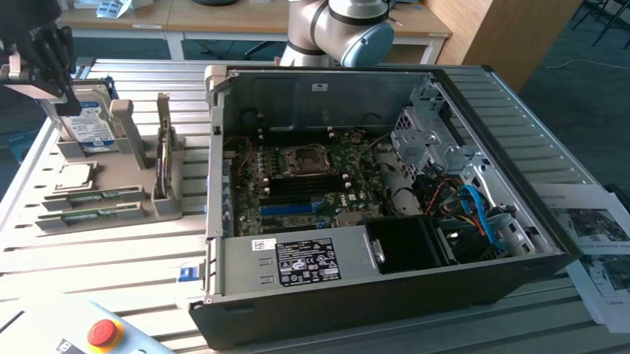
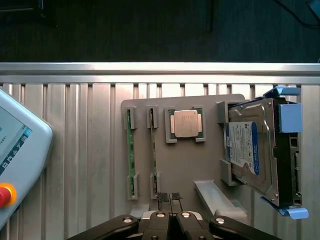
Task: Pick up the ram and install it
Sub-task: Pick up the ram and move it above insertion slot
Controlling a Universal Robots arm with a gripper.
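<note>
Two ram sticks, thin green boards, stand on edge side by side in a grey holder: one ram stick [image 2: 131, 150] [image 1: 84, 198] and a second ram stick [image 2: 153, 150] [image 1: 91, 216]. My gripper [image 2: 170, 198] [image 1: 67, 103] hangs well above the holder with its fingertips pressed together and nothing between them. In the wrist view the tips sit just past the end of the second stick. The open computer case [image 1: 221, 169] lies at the centre of the table, and its motherboard [image 1: 305, 184] is exposed inside.
On the same grey holder [image 2: 175, 165] sit a square silver processor chip [image 2: 186, 123] [image 1: 74, 177] and a blue-labelled hard drive [image 2: 247, 150] [image 1: 84, 122]. A teach pendant with a red button [image 2: 15, 150] [image 1: 99, 332] lies on the ribbed metal table [image 2: 80, 130]. Papers [image 1: 595, 243] lie at the exterior view's right.
</note>
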